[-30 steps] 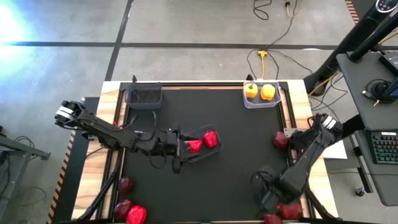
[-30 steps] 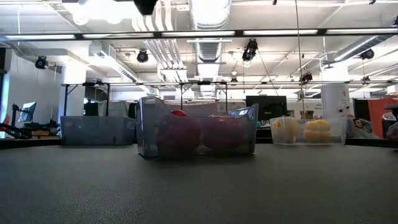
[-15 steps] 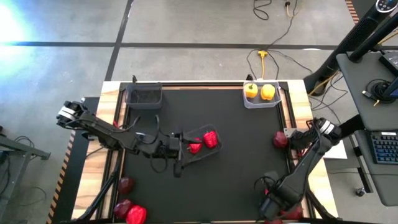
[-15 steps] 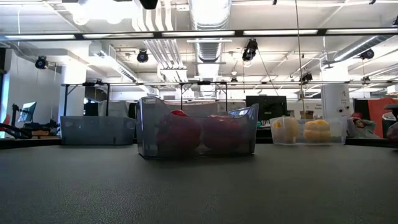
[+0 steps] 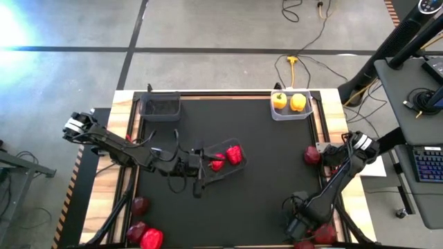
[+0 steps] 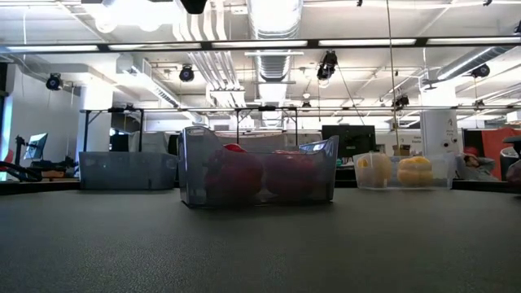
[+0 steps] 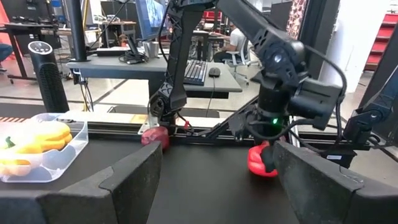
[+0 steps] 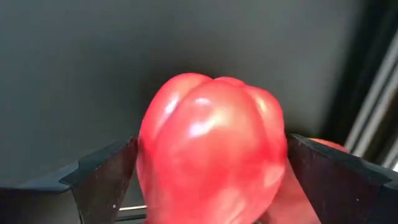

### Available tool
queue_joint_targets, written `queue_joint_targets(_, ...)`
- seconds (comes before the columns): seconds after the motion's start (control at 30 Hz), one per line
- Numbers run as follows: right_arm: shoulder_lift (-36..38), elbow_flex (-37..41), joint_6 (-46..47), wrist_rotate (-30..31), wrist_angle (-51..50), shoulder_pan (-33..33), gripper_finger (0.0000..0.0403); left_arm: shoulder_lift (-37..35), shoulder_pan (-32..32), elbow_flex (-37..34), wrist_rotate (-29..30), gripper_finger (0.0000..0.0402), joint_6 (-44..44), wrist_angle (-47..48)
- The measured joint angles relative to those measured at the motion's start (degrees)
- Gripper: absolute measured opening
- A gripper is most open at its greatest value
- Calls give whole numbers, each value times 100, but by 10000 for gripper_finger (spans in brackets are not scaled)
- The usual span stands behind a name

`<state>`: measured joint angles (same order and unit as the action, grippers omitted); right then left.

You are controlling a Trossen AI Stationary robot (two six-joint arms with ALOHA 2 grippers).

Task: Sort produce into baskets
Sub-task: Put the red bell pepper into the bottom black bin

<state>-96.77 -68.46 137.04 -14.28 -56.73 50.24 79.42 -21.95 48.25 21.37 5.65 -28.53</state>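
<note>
My right gripper [image 5: 299, 228] is open at the table's near right corner. Its fingers stand on either side of a glossy red bell pepper [image 8: 211, 149] that lies on the table; the pepper also shows in the left wrist view [image 7: 258, 165]. My left gripper [image 5: 199, 169] is open and empty, at the left end of the clear basket [image 5: 239, 166] in the middle of the table. That basket holds two red peppers [image 5: 225, 158]. Two yellow peppers [image 5: 288, 102] lie in the clear basket at the far right. The dark basket [image 5: 160, 106] stands at the far left. My right gripper comes at the red pepper from above, one finger [image 8: 102, 180] at each of its sides. The pepper fills the gap between the fingers. I cannot tell whether they touch it.
A maroon fruit lies right beside the red pepper between my right fingers. A maroon fruit [image 5: 311, 155] lies at the right edge. Two maroon fruits [image 5: 140, 205] and a red pepper [image 5: 152, 238] lie at the near left corner.
My right gripper has moved toward the table's near edge, onto the red pepper at the near right corner.
</note>
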Motion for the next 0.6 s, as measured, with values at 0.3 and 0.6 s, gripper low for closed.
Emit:
queue_joint_targets(0.3, 0, 548, -35, 54, 1161, -96, 400, -48, -88, -2, 0, 290, -58, -5)
queue_joint_targets(0.6, 2, 300, -1281, 428, 1214, -625, 308, -774, -419, 42, 3, 290, -111, 1528)
